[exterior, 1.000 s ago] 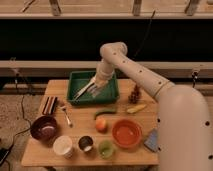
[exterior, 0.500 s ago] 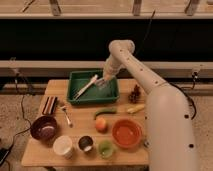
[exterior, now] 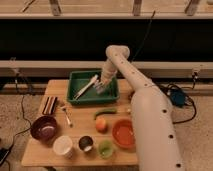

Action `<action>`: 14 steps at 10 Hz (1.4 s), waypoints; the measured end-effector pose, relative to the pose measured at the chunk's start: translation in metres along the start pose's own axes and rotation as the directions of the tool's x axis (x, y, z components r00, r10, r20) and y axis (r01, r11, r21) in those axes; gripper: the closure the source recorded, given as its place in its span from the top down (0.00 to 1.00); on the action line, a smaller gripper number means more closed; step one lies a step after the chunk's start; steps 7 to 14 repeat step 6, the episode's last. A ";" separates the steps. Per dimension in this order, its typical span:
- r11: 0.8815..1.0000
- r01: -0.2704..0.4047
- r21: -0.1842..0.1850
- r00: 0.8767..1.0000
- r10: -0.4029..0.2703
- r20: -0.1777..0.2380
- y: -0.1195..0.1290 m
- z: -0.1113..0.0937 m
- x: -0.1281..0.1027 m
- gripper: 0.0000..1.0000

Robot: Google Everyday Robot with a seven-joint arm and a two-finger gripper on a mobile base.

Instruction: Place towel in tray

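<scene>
The gripper [exterior: 101, 89], fingers opening, hangs over the tray [exterior: 76, 97], with the towel [exterior: 87, 86] lying inside just to its left.

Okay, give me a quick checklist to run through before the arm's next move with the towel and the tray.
1. Towel inside the tray: ok, a pale strip lies across its floor.
2. Claw over the tray: ok, at its right side.
3. Claw free of the towel: ok, its fingers are open.
4. Tray flat on the table: ok.
5. Retreat path upward: ok, nothing shows above the arm.
6. Orange bowl and fruit away from the claw: ok, nearer the front edge.
</scene>
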 end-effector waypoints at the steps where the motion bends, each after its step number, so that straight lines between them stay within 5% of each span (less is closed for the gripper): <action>1: 1.000 -0.007 -0.007 1.000 0.007 0.006 0.000 0.003 0.001 0.80; 14: 1.000 -0.018 -0.021 0.999 0.019 0.028 0.005 0.008 0.003 0.80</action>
